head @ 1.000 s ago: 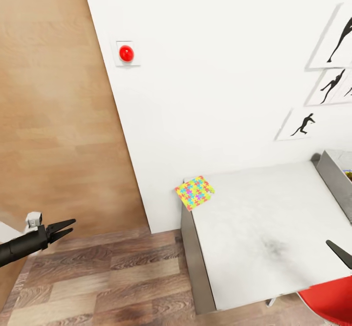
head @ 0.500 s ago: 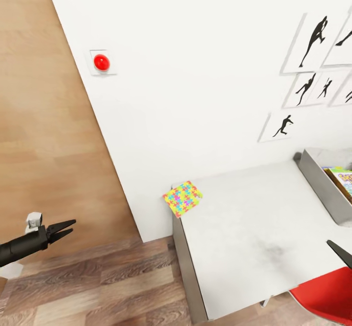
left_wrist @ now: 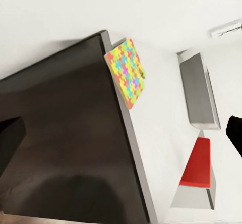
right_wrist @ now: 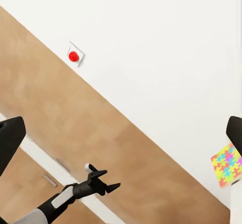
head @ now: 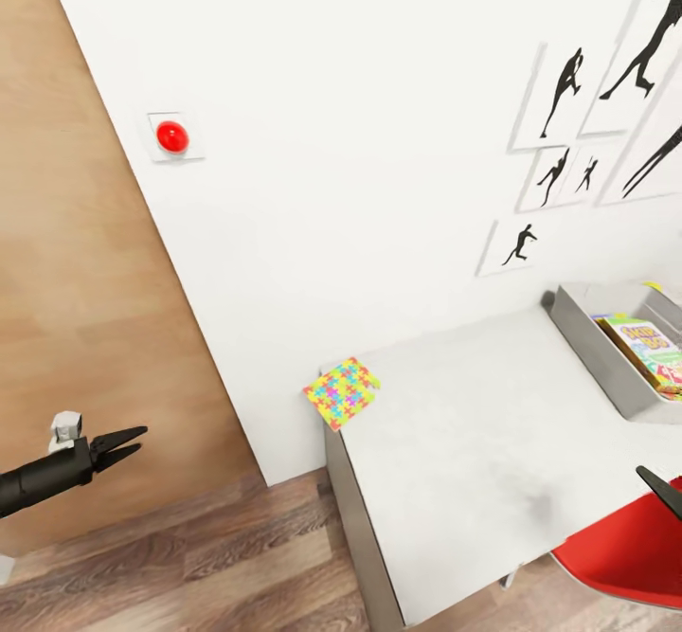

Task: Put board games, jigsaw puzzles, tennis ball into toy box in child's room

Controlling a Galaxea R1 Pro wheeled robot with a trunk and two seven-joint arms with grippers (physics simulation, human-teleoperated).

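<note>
One jigsaw puzzle (head: 342, 392), a flat multicoloured square, lies on the far-left corner of the pale grey table (head: 455, 452) and slightly overhangs its edge; it also shows in the left wrist view (left_wrist: 126, 73) and the right wrist view (right_wrist: 228, 164). The grey toy box (head: 599, 362) stands at the table's far right, against the wall, with a board game (head: 652, 346) leaning inside it. My left gripper (head: 131, 442) hangs open and empty over the wood floor, well left of the table. My right gripper (head: 661, 493) shows only a fingertip at the right edge; its fingers (right_wrist: 10, 139) stand wide apart, holding nothing.
A red chair (head: 625, 547) is tucked at the table's near right side. The white wall behind the table carries a red button (head: 171, 135) and several silhouette pictures (head: 559, 101). A wood panel (head: 76, 281) stands at the left, with plank floor in front.
The whole head view has shifted left, so the camera has moved: the toy box and the board game in it have come into sight. Both grippers keep their places in the picture.
</note>
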